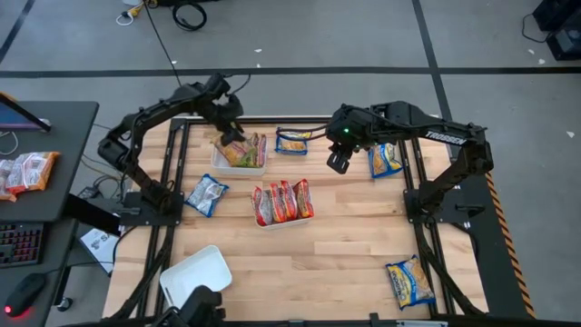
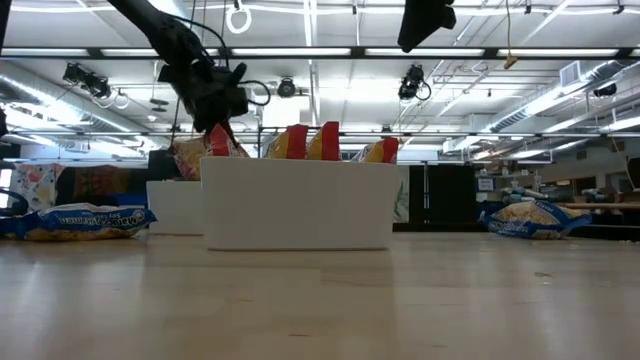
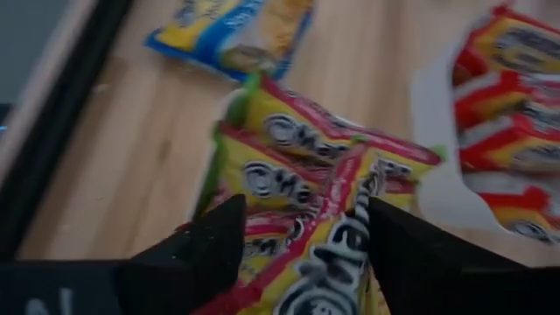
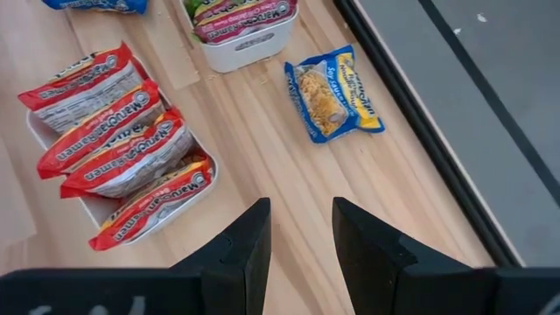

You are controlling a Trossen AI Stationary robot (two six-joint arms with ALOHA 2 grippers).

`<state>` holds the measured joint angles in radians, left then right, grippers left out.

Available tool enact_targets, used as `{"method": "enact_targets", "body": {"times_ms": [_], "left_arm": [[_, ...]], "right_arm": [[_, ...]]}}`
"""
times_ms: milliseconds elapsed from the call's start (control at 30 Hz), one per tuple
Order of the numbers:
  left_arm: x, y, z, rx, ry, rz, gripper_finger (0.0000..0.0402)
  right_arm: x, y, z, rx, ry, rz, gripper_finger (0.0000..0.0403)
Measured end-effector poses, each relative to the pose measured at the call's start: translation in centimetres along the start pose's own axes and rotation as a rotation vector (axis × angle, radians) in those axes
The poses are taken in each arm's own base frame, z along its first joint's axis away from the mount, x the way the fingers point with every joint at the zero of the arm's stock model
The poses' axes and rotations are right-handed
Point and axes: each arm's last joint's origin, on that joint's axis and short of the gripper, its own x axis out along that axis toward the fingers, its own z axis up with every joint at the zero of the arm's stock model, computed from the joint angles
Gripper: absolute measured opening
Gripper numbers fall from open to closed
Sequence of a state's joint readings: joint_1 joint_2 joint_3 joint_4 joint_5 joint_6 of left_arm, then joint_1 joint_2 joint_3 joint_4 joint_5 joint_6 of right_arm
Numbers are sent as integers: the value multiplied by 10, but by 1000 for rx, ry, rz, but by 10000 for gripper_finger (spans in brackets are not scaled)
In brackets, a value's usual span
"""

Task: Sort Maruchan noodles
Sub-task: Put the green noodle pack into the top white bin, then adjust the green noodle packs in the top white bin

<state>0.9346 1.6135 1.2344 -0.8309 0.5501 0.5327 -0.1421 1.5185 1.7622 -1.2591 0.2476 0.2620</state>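
My left gripper [image 3: 302, 236] hangs open over the white tray [image 1: 239, 166] at the table's far left. That tray holds yellow-and-red noodle packets [image 3: 324, 166], and the top one lies between the fingers. A second white tray [image 1: 281, 218] in the middle holds several red packets [image 4: 114, 131] standing on edge. Blue-and-yellow packets lie flat on the table: [image 1: 293, 142], [image 1: 385, 160], [image 1: 206, 194], [image 1: 410, 282]. High above the table's far middle, my right gripper [image 4: 300, 236] is open with nothing between its fingers. My left gripper has one finger [image 3: 219, 236] on each side of the top yellow-and-red packet [image 3: 297, 219] in the far-left tray. It comes slanting down from above. I cannot tell whether the fingers touch the packet, which rests on the other packets in the tray.
An empty white tray [image 1: 195, 275] sits at the near left edge. More packets [image 1: 27, 171] lie on a dark side table left of the worktable. Bare wood lies between the middle tray and the near right packet.
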Motion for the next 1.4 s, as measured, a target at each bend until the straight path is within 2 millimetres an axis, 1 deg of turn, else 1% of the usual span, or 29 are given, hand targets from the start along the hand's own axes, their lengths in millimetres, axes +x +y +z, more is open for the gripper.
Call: {"method": "enact_targets", "body": {"times_ms": [100,200,367,500,633,733,833,900,1000,1133,1267,1400], "left_arm": [[-7,-4,13,-8,-8,62,254],[-9,-13,25,-53,-32,67,268],[4,-38,37,-65,-11,35,271],[18,-60,43,-67,67,170,272],[25,-75,42,-119,151,305,272],[26,-80,41,-199,157,347,272],[25,-81,41,-319,136,379,272],[21,-80,41,-393,117,434,272],[21,-77,40,-483,97,511,272],[32,-77,41,-637,73,550,272],[41,-86,37,-788,86,635,272],[51,-93,32,-881,115,703,272]], "right_arm": [[0,-1,0,-8,-6,-23,129],[0,-1,0,-29,-10,-36,129],[0,-2,1,-42,-10,-43,129],[0,-2,1,-100,-9,-43,129],[1,-4,1,-215,-1,-48,129],[1,-8,-2,-263,36,-58,129],[1,-10,-7,-298,97,-60,129],[1,-10,-9,-327,117,-55,129],[6,-10,-14,-387,121,-45,129],[16,-13,-24,-437,129,-42,129],[26,-19,-41,-443,178,-45,129],[30,-25,-59,-443,200,-48,129]]}}
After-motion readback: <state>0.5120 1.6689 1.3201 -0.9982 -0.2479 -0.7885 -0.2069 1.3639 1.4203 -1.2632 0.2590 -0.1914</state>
